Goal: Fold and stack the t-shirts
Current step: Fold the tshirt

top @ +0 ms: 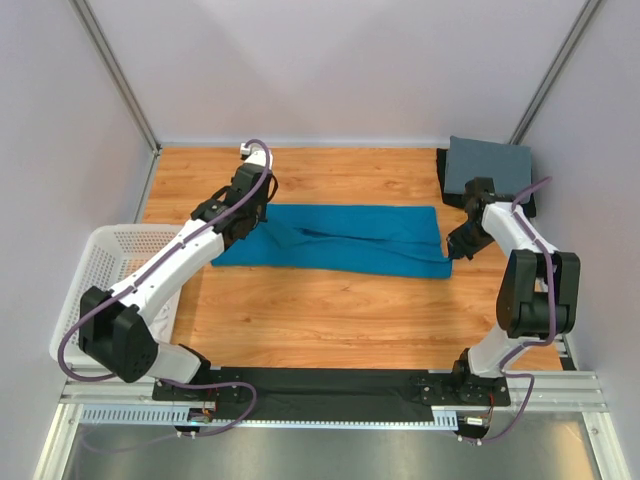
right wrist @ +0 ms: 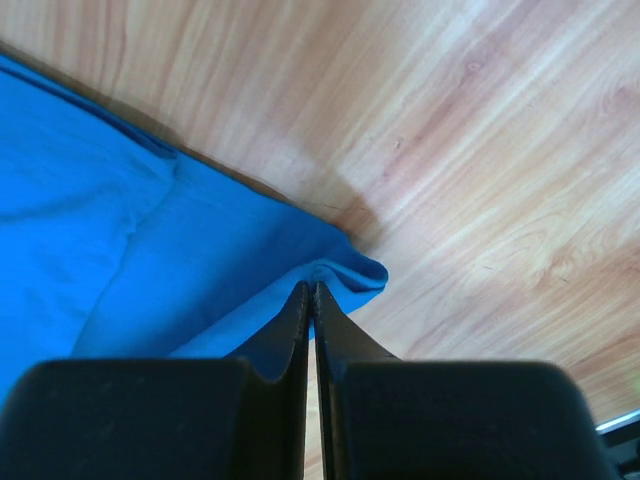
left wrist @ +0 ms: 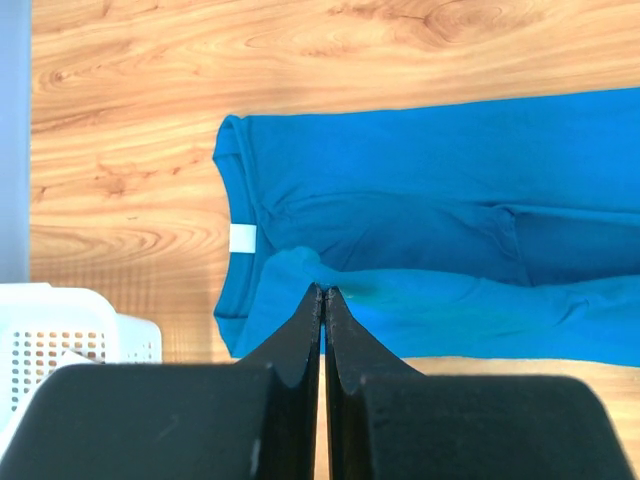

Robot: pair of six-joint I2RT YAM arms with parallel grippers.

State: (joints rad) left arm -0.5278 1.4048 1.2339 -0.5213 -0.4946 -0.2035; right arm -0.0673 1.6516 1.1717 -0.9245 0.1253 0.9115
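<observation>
Teal-blue t-shirt (top: 340,238): soft long folded band on wood-grain table (top: 330,320), right of white mesh basket (top: 100,262) | left gripper (left wrist: 322,292) closed, empty above collar-end fold | right gripper (right wrist: 310,290) closed, pinching curled far corner

bright even overhead light, faint soft shadows, sharp focus

The teal-blue t-shirt (top: 340,240) is being seen as soft, matt cloth, lightly creased. The tabletop (top: 330,320) is being shown as smooth, grained wood with a faint sheen. The laundry basket (top: 85,280) is being shown as white perforated plastic. The left hand (left wrist: 322,292) and right hand (right wrist: 309,290) are being seen as matt black plastic.
</observation>
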